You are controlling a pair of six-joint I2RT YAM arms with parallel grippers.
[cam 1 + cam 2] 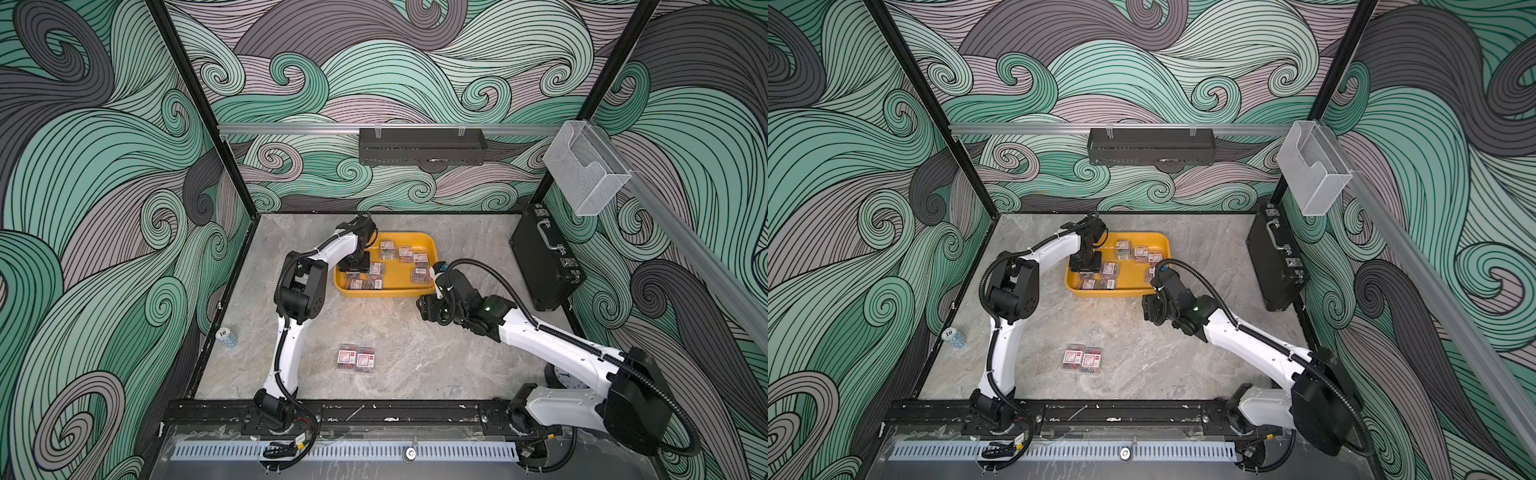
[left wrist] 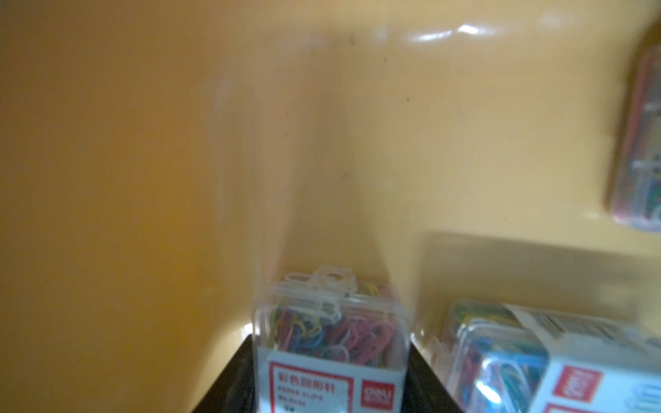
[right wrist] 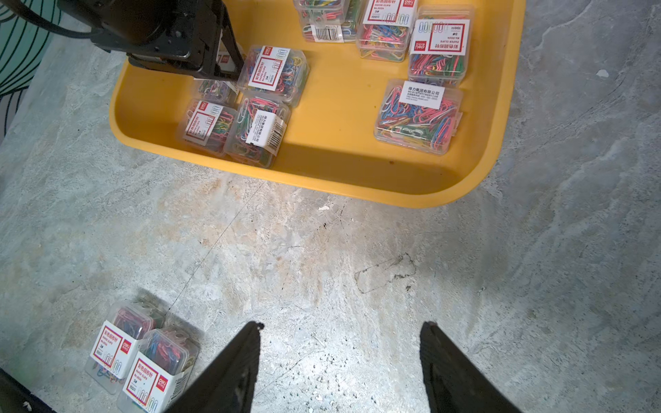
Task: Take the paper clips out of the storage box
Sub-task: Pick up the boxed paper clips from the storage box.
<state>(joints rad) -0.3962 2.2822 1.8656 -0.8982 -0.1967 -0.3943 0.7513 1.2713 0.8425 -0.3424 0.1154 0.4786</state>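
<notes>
out boxes (image 1: 356, 359): two clip boxes, side by side and touching, labels up, on the table (image 1: 415, 353). Near centre, well apart from the tray.
right claw (image 3: 341, 325): wide open, nothing in it. Points down at bare table just near of the tray's near-right corner.
tray (image 1: 384, 293): yellow, flat on the table, mid to far, between the two arms.
left claw (image 2: 331, 341): down inside the tray, near-left part, by the left wall. Closed in on one box.
held box (image 2: 331, 318): clear, coloured clips, red-white label. It fills the gap between the fingers (image 2: 229, 386), with both black fingers against its sides. Lifted or resting on the tray floor: cannot tell.
left group (image 3: 261, 132): three boxes bunched just beside the left claw, near-left of the tray, touching each other.
right group (image 3: 438, 50): five boxes in the tray's right half, one nearer and apart, four in a loose row farther back, two of them stacked.
briefcase (image 1: 544, 266): black, closed, on edge against the right wall, far right.
bin (image 1: 582, 166): light grey mesh, on the right wall rail, above the briefcase.
shelf (image 1: 422, 145): black, on the back wall rail.
</notes>
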